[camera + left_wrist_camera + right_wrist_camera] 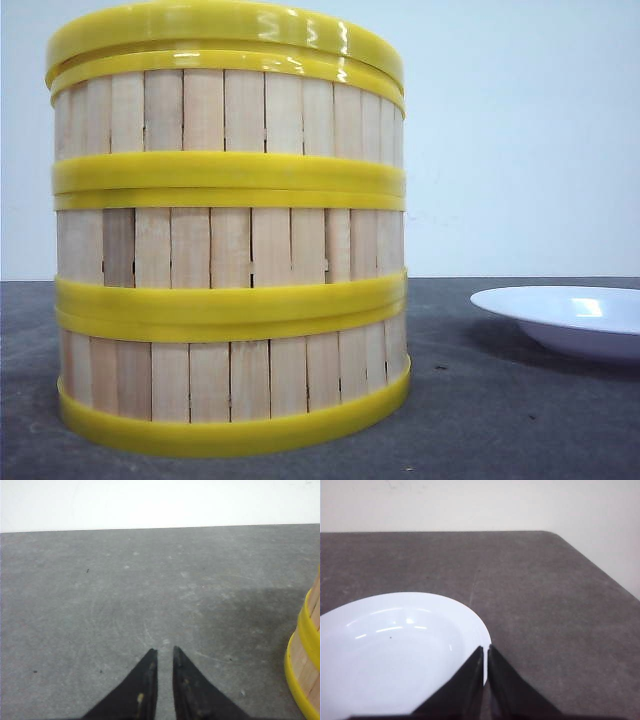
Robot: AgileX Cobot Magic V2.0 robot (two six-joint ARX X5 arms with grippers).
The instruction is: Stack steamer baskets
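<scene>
Baskets (pixel 230 250) stacked three high

Front view low, close to stacked baskets (pixel 230 250).

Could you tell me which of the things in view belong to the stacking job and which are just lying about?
Job:
- top steamer basket
- middle steamer basket
- bottom steamer basket

Lying about:
- lid on the stack
- white plate on the grey table

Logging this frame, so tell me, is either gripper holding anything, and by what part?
Nothing is held. The left gripper and right gripper are both shut on nothing, clear of the stacked steamer baskets.
</scene>
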